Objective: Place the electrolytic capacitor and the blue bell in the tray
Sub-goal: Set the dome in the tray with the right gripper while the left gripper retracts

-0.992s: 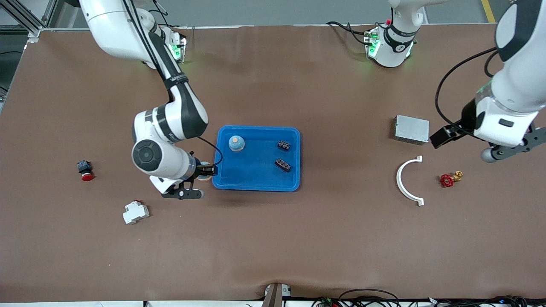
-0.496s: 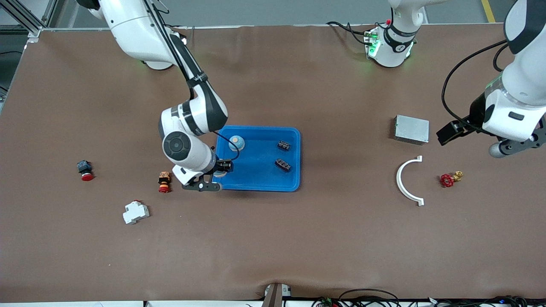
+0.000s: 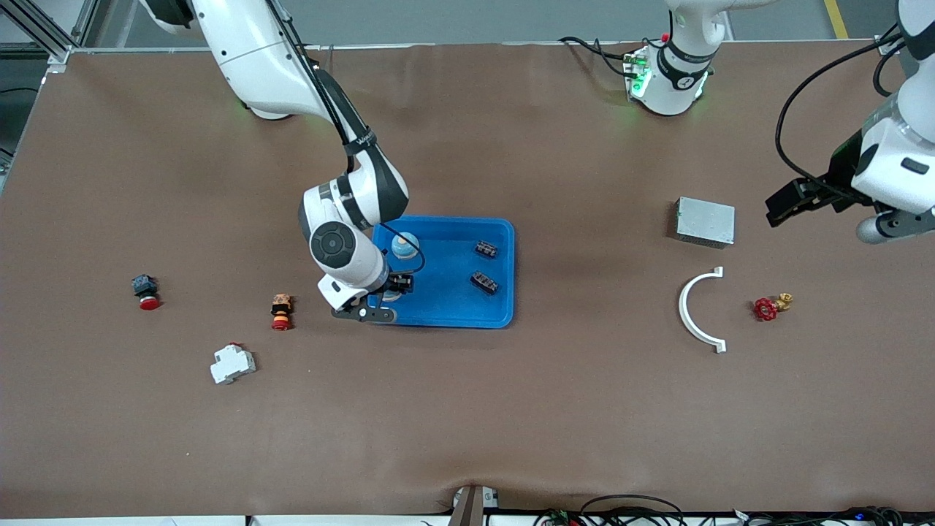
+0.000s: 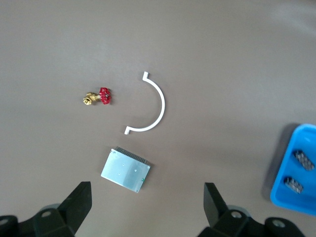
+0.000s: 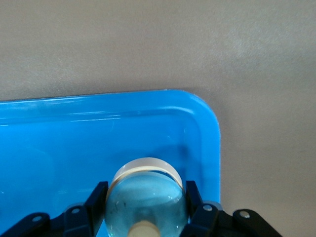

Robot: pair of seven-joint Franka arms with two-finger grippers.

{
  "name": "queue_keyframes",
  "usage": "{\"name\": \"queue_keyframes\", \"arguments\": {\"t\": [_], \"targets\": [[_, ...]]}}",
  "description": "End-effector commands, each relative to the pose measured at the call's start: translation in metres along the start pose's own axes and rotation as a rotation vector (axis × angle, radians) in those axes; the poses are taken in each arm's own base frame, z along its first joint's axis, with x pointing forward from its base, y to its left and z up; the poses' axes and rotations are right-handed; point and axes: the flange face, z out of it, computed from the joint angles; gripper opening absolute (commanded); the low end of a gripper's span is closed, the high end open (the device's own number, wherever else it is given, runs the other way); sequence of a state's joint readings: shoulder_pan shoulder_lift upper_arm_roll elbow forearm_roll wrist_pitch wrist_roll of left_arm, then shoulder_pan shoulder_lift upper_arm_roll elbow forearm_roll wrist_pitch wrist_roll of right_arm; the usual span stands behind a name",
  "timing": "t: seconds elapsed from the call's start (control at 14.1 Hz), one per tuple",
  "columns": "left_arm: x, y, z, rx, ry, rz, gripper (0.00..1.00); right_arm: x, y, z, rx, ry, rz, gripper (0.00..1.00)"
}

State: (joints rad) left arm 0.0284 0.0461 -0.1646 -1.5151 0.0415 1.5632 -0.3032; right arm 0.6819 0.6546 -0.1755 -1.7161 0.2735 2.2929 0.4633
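The bright-blue tray [image 3: 438, 310] lies mid-table. In it stand a pale blue bell [image 3: 405, 245] with a tan knob and two small dark parts [image 3: 486, 249] [image 3: 483, 282]. My right gripper [image 3: 392, 291] is shut on a second blue bell [image 5: 146, 202] over the tray's corner [image 5: 74, 143] toward the right arm's end, nearest the front camera. In the right wrist view the fingers [image 5: 100, 192] clamp the bell's sides. My left gripper [image 3: 811, 207] hangs open and empty in the air over the table by the grey box; its wrist view [image 4: 146, 190] also shows the tray's rim [image 4: 279, 192].
A grey metal box [image 3: 705, 221], a white curved piece [image 3: 692, 328] and a red valve [image 3: 767, 307] lie toward the left arm's end. An orange-red button [image 3: 281, 310], a white breaker [image 3: 232, 363] and a red-capped switch [image 3: 144, 291] lie toward the right arm's end.
My right gripper has carried the bell from beside the tray to over its corner, uncovering the orange-red button. My left arm has drawn back toward its base.
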Motion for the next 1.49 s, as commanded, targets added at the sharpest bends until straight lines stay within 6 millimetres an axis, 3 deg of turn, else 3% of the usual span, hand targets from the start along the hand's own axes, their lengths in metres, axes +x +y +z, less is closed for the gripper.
{"name": "queue_keyframes", "arguments": {"t": [0.0,0.28,0.5,0.78,0.92,1.06,1.13,1.28,1.42], "targets": [[-0.024,-0.018,-0.007,-0.020,0.002,0.038,1.00,-0.003,-0.005,0.002,0.012,0.007,0.028,0.14],[-0.036,-0.017,-0.021,-0.021,0.016,0.064,1.00,-0.005,-0.007,0.008,0.011,0.014,0.025,0.15],[-0.036,-0.019,-0.024,-0.021,0.016,0.064,1.00,-0.005,-0.009,0.012,0.009,0.016,0.023,0.24],[-0.046,-0.020,-0.034,-0.020,0.020,0.096,1.00,-0.007,-0.010,0.016,0.004,0.014,0.020,0.50],[-0.052,-0.020,-0.038,-0.017,0.011,0.099,1.00,-0.007,-0.009,0.018,0.001,0.010,0.020,0.75],[-0.053,-0.020,-0.040,-0.016,0.011,0.100,1.00,-0.008,-0.009,0.017,-0.001,0.004,0.026,0.86],[-0.053,-0.020,-0.040,-0.016,0.011,0.099,1.00,-0.008,-0.008,0.016,-0.001,0.001,0.052,1.00],[-0.053,-0.020,-0.041,-0.017,0.014,0.098,1.00,-0.011,-0.009,0.012,-0.008,-0.020,0.062,1.00],[-0.053,-0.020,-0.043,-0.018,0.017,0.101,1.00,-0.014,-0.005,-0.005,-0.022,-0.065,0.065,1.00]]}}
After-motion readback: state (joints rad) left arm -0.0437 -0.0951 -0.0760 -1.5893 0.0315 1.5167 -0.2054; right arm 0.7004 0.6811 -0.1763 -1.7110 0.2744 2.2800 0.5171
